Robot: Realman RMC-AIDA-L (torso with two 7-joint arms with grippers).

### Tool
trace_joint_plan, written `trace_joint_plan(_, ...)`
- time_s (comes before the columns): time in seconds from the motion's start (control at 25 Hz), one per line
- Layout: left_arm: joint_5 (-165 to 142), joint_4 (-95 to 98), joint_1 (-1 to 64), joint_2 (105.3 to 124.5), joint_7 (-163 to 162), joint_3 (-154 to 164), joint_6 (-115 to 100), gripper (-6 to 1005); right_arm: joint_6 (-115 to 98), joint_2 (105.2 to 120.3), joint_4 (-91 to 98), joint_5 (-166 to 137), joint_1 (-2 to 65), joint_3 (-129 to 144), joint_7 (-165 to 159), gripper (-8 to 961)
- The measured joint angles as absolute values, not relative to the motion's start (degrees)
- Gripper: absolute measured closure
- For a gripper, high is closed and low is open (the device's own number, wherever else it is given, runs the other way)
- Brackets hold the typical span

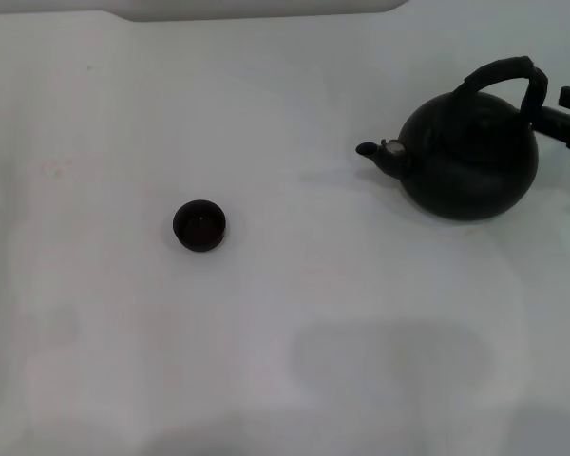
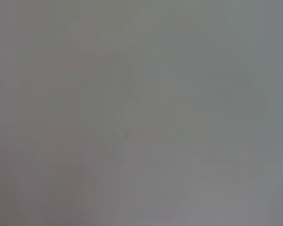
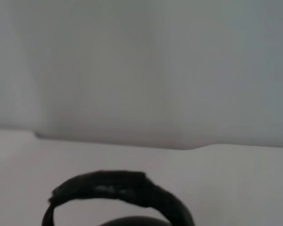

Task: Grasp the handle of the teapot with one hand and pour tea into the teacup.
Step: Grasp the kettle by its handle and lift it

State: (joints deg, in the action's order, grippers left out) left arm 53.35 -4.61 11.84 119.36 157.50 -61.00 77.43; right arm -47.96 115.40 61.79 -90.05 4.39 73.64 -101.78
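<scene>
Teapot: the teapot [image 1: 470,157] stands upright on the white desk [image 1: 294,313], towards its right edge and in the far half; it is dark, round and matte, much the biggest thing there.

Spout: the short spout [image 1: 378,152] points across the desk towards the left edge, roughly in the direction of the cup.

Handle: the handle [image 1: 506,78] arches over the pot's top, thick and rough-looking. The right wrist view looks along it from close by, with the handle [image 3: 115,188] low in that picture and the bare desk and a pale wall beyond.

Teacup: the teacup [image 1: 199,225] sits left of the desk's middle, well apart from the teapot, upright with its mouth open upward (small beside the pot).

Right claw: the right gripper [image 1: 562,116] comes in at the desk's right edge, just beside the handle's right-hand leg. Only a dark piece of it shows, but it is open and not gripping the handle; I cannot tell whether it is touching it.

Left claw: out of sight in the head view; its wrist camera gives only a flat grey field, so its state cannot be told.
</scene>
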Motion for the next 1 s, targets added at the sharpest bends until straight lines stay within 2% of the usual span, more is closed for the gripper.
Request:
trace_joint_plan(0.48, 53.4, -4.7, 12.9, 119.21, 157.5, -61.0, 77.4, 165, -47.5, 115.4, 57.9, -84.6, 4.9, 73.6, -101.8, 301)
trace_joint_plan(1.0, 53.4, -4.5, 13.5, 119.09, 157.5, -61.0, 76.4, 167, -47.9, 115.57, 53.4, -83.4, 8.4, 73.6, -101.7, 353)
